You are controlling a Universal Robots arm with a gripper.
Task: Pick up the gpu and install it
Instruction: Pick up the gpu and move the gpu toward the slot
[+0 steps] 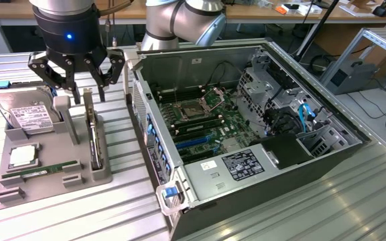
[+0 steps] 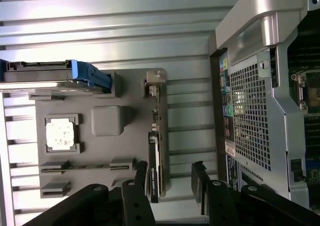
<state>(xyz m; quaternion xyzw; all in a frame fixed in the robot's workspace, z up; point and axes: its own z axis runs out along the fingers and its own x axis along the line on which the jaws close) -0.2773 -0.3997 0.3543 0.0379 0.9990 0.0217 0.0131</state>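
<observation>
We're seeing black multi-finger claw (image 1: 89, 94) hanging open, empty; thin tan-brown rectangular gpu card (image 1: 94, 135) standing edgewise in grey tray (image 1: 58, 150) just below.

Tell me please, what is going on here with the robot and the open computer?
The robot arm's gripper hangs open just above the gpu, which stands on its edge in a slot of the gray tray. Nothing is held yet. The hard drive and the memory stick sit in the same tray. The computer case lies open beside the tray.
</observation>
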